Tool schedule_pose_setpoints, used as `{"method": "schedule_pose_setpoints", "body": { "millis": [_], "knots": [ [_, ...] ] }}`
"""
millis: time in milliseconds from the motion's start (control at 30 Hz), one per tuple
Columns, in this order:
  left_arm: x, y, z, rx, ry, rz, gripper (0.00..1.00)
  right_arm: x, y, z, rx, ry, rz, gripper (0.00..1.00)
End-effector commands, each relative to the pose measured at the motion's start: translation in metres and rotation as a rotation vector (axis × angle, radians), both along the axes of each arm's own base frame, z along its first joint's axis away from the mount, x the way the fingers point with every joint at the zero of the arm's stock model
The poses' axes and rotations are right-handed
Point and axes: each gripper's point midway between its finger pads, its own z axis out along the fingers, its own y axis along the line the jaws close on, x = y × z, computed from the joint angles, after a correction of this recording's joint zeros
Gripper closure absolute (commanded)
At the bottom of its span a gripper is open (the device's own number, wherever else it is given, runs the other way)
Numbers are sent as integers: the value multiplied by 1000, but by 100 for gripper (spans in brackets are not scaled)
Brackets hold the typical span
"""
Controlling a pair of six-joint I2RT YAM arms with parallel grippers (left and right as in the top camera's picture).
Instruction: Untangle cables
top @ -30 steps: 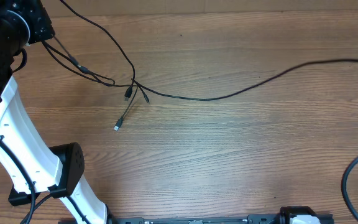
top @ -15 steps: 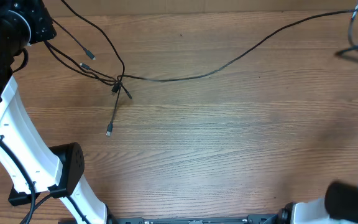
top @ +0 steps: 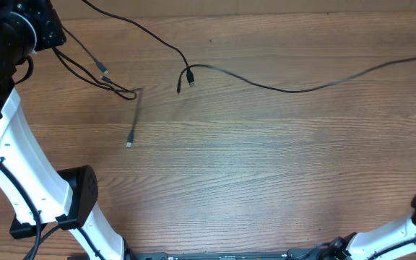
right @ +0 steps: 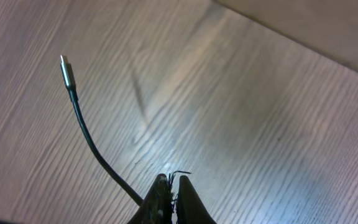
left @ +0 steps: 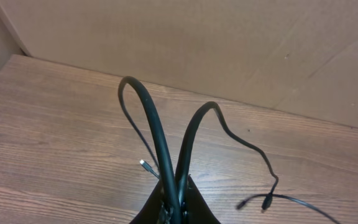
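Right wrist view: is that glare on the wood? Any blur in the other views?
Right wrist: bright glare patch on the table, grain soft, silver-tipped cable fairly crisp. Overhead: long cable smears toward the right edge, dangling cable end at left and arm at right blurred too. Left wrist: even light, no glare, looped cable in focus.

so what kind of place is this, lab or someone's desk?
Most likely a robot test bench in a lab, not a home desk. A white arm stands at the edge of a wood-grain table, plain brown board walls it off behind, and loose cables trail across it.
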Motion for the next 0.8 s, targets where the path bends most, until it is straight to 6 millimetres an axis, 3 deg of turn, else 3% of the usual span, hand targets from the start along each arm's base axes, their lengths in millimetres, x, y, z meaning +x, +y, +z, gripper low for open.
{"method": "schedule_pose_setpoints", "body": {
  "millis": [0, 233, 433, 667, 767],
  "knots": [
    [-3, 0, 5, 9, -18, -9, 96, -14, -12, 14, 51, -114, -30, 96],
    [2, 1, -6, 2, 24, -9, 96, -22, -22, 15, 64, -144, -52, 96],
    [6, 1, -16, -5, 61, -11, 96, 2, -2, 16, 67, -149, 26, 96],
    [6, -48, -12, -1, 34, -258, 96, 63, 55, 21, 25, -147, 278, 96],
    [5, -70, -12, 22, 31, -329, 96, 81, 69, 25, -24, -145, 325, 96]
  ]
}}
